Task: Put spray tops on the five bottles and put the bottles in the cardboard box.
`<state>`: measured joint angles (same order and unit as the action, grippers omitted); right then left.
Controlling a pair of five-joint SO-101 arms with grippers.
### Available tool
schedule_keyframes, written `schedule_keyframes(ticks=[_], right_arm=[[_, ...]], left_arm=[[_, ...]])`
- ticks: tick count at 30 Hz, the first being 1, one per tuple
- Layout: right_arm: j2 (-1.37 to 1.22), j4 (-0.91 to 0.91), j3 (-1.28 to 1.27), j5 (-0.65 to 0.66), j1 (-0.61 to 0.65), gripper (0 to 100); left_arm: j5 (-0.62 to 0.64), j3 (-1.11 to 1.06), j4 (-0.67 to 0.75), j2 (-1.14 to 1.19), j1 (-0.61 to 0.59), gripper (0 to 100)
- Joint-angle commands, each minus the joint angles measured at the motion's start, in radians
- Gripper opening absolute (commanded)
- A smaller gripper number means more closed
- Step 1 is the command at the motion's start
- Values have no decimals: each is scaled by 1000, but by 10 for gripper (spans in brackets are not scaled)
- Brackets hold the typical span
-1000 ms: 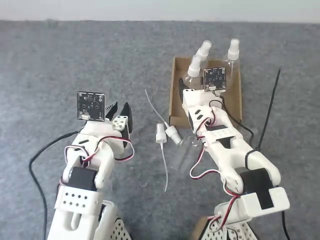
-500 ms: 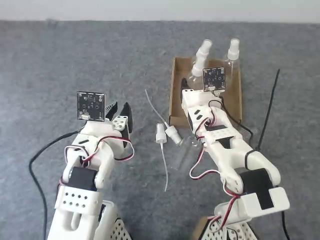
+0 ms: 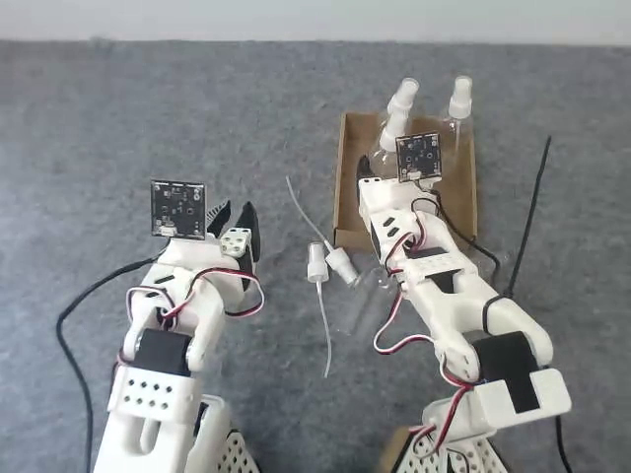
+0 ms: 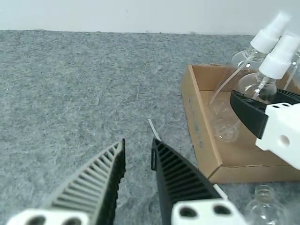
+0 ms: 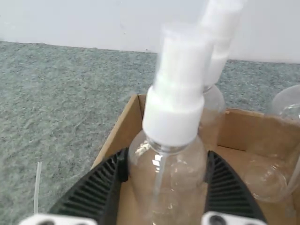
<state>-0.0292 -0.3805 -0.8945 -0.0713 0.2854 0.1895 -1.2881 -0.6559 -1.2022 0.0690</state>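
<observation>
While a capped spray bottle (image 5: 171,140) is gripped by the right claw (image 5: 165,192) inside the cardboard box (image 3: 341,197), boxing is judged the step in hand; release is called for next. The left claw (image 4: 138,146) is held slightly parted, empty, near a loose spray top (image 3: 317,264) and an uncapped bottle (image 4: 265,199) on the surface (image 3: 148,118).

Left arm: elbow folded, wrist level, left pincer (image 4: 138,145) pointing forward. Its fingers (image 4: 105,180) parted by narrow gap, nothing between them.
Right arm: stretched farther forward, well apart from left pincer. Right pincer (image 5: 165,161) aimed ahead and slightly down, fingers (image 5: 101,187) pressed against opposite sides of bottle (image 5: 185,157), bottle upright between them.
</observation>
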Motion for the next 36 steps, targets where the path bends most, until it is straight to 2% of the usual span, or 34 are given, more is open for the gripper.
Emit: schedule_keyframes(ticks=[1,4,14,28,36], right_arm=[[15,-12,2,15,-2,247],[15,-12,2,21,-2,283],[25,-18,5,21,-2,279],[282,65,3,21,-1,278],[542,302,23,21,-7,278]], left_arm=[[11,5,29,-11,-5,80],[11,5,29,-11,-5,80],[9,5,29,-11,-2,80],[8,5,29,-11,-2,80],[8,5,29,-11,-3,80]])
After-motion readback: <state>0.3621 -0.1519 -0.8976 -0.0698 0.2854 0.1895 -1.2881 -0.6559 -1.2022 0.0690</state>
